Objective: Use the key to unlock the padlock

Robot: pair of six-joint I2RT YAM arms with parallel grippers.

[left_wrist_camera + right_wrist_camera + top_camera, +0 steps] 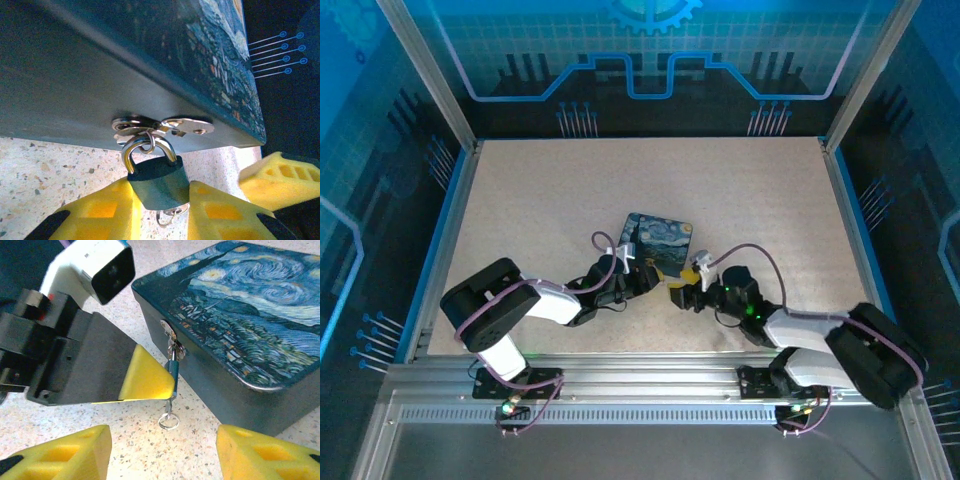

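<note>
On the front hasp (150, 125) of the tin (240, 315), I see the padlock (157, 175) hanging, my left pincer (160, 189) clamped on its body, a small ring (169, 421) dangling below, my right pincer (160, 450) spread wide, empty, nearby

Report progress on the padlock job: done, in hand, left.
Done: the left claw grips the padlock, and the key seems seated in its underside, ring dangling. In hand: the right claw hangs open short of the key. Left: pinch the key, turn it; the shackle sits closed through the hasp.
</note>
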